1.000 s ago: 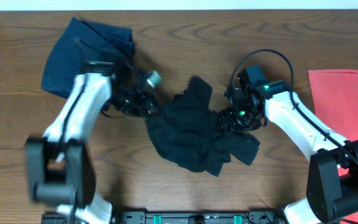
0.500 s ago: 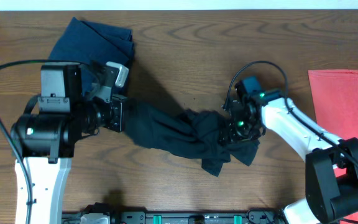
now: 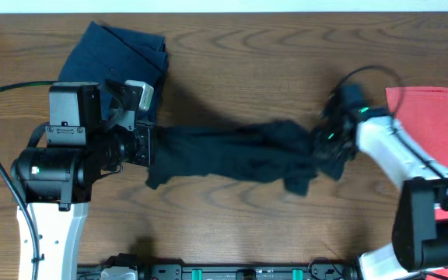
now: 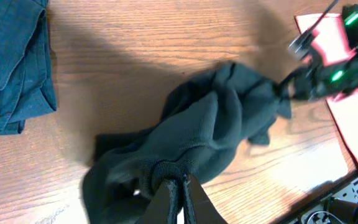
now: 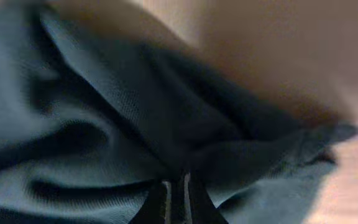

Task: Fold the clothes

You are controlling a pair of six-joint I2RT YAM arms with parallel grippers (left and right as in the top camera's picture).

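While both arms hold it, the black shirt [image 3: 232, 152] hangs as a twisted rope across the middle of the table [image 3: 255, 62], its long axis running left to right. The left tool [image 3: 148, 146] is clenched on the shirt's left end, with cloth bunched around the closed tips in the left wrist view. The right tool [image 3: 323, 148] is pinched shut on the right end, and its wrist view shows folds gathered into the closed jaws. Each arm has its own end, so neither is nearer than the other. The shirt lies straight between them, and any spreading would have to run across that line, toward the near and far edges.

A second ago the shirt was a crumpled heap at the centre, with the arms crowded close around it. Half a second ago it was only partly drawn out. Since then the right arm has swung out toward the red shirt [image 3: 434, 124] and its tool has closed on cloth. The navy garment [image 3: 115, 54] at the far left has stayed put.
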